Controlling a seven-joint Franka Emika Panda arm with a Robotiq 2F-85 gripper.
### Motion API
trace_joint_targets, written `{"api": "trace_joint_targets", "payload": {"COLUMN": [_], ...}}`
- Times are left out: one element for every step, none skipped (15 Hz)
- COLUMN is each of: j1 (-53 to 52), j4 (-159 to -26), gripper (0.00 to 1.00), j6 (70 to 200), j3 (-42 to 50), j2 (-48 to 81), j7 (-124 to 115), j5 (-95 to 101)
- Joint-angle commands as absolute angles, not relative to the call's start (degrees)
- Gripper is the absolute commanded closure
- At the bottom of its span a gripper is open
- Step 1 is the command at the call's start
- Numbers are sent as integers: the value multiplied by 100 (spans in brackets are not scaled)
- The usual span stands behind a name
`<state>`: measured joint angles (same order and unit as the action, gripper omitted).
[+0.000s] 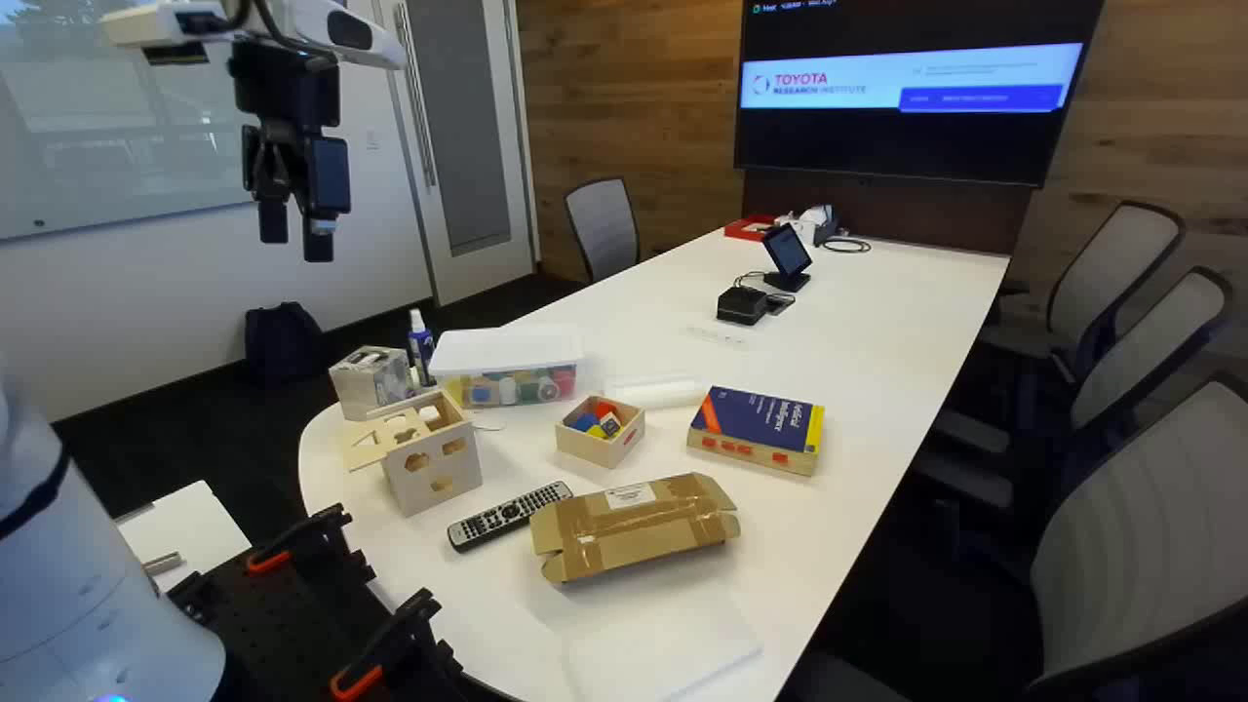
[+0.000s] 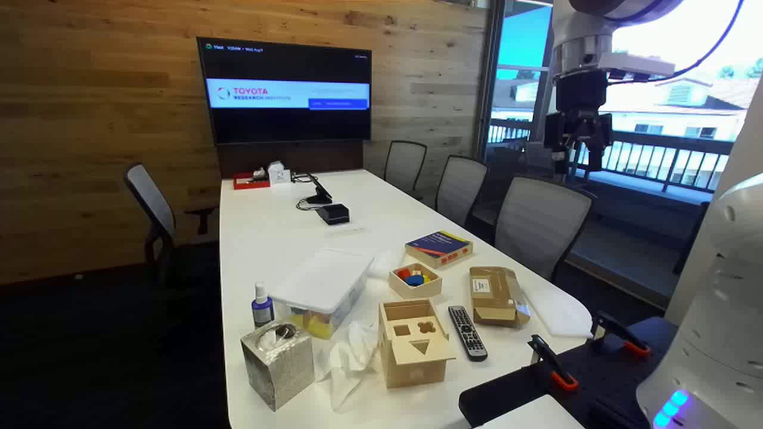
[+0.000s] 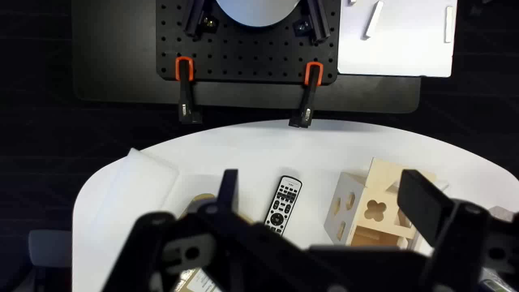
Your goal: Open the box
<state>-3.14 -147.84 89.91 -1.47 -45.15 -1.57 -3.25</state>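
The box is a flat, oblong brown cardboard carton (image 1: 639, 531) with a white label and shiny tape, lying on the table. Its top looks closed over, and small flaps stick out at its ends; its contents are hidden. It also shows in an exterior view (image 2: 498, 295) near the table's edge. In the wrist view only parts of the box (image 3: 201, 281) show, the rest hidden behind a finger. My gripper (image 1: 296, 236) hangs high above, well apart from the box, with its fingers spread and nothing between them. It also shows in an exterior view (image 2: 577, 159) and the wrist view (image 3: 320, 194).
A remote (image 1: 512, 515) lies beside the box. A wooden shape sorter (image 1: 434, 458), a small block tray (image 1: 597, 439), a blue-and-yellow flat box (image 1: 757, 429), a plastic bin (image 1: 509, 366) and a tissue box (image 2: 278, 363) stand around. A white foam sheet (image 2: 554, 310) lies beside the box.
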Motion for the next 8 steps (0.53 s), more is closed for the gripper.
{"api": "trace_joint_targets", "payload": {"j1": [-270, -270, -270, -254, -225, -185, -146, -111], "j4": [-14775, -14775, -14775, -14751, -14754, -14741, -14746, -14755], "gripper": [0, 0, 0, 0, 0, 0, 0, 0], "j6": [8981, 8981, 8981, 9008, 9111, 9166, 9265, 9379], "j3": [-179, -179, -179, -88, 20, 207, 367, 608], "j2": [-4512, -4512, -4512, -4467, -4473, -4457, -4459, -4452], "j7": [-132, -132, -132, -27, 106, 324, 544, 875], "j5": [-341, -341, -341, -332, -301, -280, -233, -181]}}
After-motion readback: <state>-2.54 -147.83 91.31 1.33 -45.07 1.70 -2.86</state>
